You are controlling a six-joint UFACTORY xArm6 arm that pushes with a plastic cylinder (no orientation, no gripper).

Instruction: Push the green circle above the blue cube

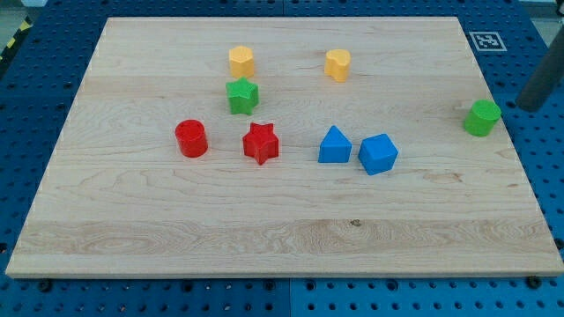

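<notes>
The green circle (482, 117) stands near the board's right edge. The blue cube (378, 154) sits left of it and a little lower, near the board's middle. My rod enters from the view's right edge, and my tip (529, 106) is just right of the green circle and slightly above it, past the board's edge. A small gap shows between the tip and the circle.
A blue triangle (334, 145) sits just off the cube's left side. A red star (261, 143) and a red circle (190, 138) lie further left. A green star (241, 96) and two yellow blocks (241, 61) (337, 64) sit towards the top. The wooden board (282, 238) rests on a blue perforated table.
</notes>
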